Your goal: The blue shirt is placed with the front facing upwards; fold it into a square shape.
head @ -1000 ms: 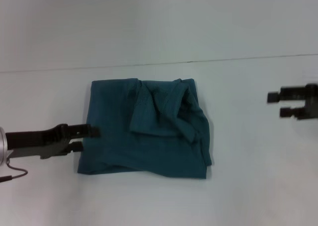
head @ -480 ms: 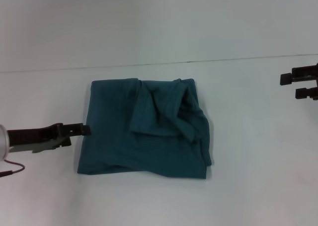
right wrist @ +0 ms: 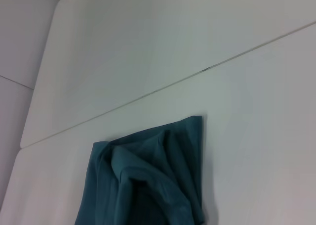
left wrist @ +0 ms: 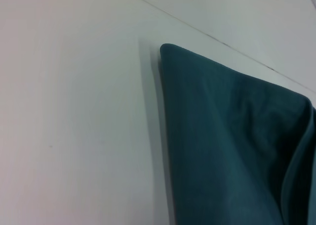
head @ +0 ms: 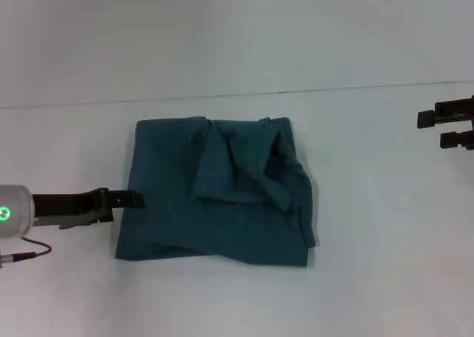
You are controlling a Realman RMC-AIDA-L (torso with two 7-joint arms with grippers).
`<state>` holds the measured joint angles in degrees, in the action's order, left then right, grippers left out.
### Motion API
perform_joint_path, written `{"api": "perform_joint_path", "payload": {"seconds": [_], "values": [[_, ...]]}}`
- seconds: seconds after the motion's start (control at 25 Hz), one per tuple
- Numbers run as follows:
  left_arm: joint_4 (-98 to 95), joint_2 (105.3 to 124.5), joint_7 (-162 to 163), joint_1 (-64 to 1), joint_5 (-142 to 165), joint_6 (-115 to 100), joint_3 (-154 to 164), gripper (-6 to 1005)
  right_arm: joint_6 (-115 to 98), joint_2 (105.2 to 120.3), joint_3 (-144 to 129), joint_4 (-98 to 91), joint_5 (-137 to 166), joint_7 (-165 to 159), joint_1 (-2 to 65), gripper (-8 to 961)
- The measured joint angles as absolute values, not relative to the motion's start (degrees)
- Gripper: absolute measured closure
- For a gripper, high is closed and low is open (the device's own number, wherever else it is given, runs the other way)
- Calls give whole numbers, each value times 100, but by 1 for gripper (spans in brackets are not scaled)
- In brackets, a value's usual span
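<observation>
Teal cloth, the blue shirt (head: 218, 192), lies folded into a rough square at the middle of the white table (head: 237, 48), with rumpled layers on its right half. The left gripper (head: 135, 199) reaches its left edge with fingers closed together, holding nothing I can make out. The right gripper (head: 429, 129) hangs well apart to the right, fingers spread and empty.

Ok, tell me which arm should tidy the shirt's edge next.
Probably left: the left gripper sits at the shirt's left edge, while the right gripper is far off by the table's right side.
</observation>
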<state>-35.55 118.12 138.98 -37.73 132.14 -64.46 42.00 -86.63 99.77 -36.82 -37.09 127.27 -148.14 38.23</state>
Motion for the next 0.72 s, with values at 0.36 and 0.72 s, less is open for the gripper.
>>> {"api": "perform_joint_path", "payload": {"seconds": [0.36, 0.72], "values": [[-3317, 11862, 13900, -3984, 13220, -6282, 4462, 189, -8666, 9976, -3683, -3709, 12727, -14747, 3813, 133], [-3438, 11958, 13881, -4146, 13165, -6468, 4516, 315, -8714, 9990, -3682, -3709, 12711, -14737, 3797, 133]]}}
